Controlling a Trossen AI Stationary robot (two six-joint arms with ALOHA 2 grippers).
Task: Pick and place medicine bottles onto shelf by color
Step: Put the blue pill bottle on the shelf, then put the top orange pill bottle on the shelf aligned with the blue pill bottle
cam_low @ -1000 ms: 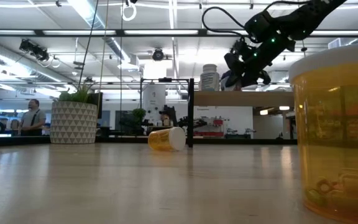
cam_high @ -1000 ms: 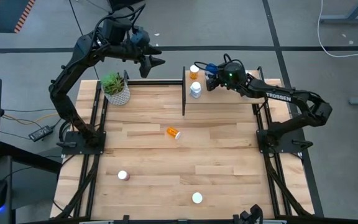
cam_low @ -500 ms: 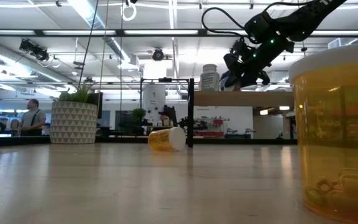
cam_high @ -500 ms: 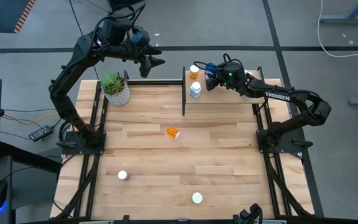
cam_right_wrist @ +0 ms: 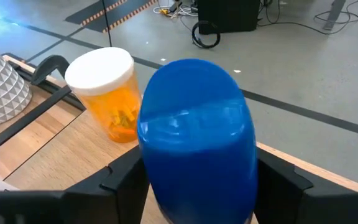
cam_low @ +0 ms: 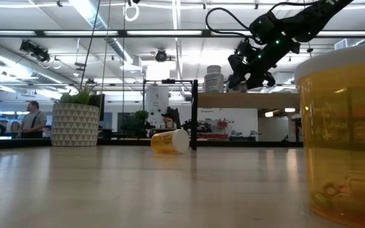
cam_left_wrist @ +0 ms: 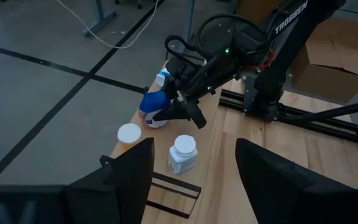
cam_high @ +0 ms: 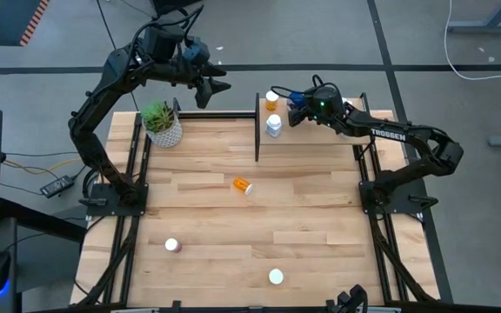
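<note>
My right gripper (cam_high: 292, 98) reaches over the far left end of the light-wood shelf (cam_high: 320, 143) and has opened around the rounded blue bottle (cam_right_wrist: 194, 137). An orange bottle with a white cap (cam_high: 272, 98) and a white bottle (cam_high: 274, 127) stand upright on that shelf end, next to the blue one. Another orange bottle (cam_high: 243, 185) lies on its side mid-table. A pink bottle (cam_high: 172, 245) and a white-capped orange one (cam_high: 276, 276) stand near the front. My left gripper (cam_high: 218, 87) hangs open, high beyond the far edge. My right gripper stands open around the blue bottle, one finger on each side. The fingers come from the table's right, slanting slightly down (cam_left_wrist: 188, 112). The bottle is roughly upright; whether its base rests on the shelf I cannot tell.
A potted green plant (cam_high: 162, 122) stands at the far left corner. A black post (cam_high: 257, 126) marks the shelf's left end. The shelf's right part holds another white bottle. A person (cam_low: 33, 120) shows in the room behind the table.
</note>
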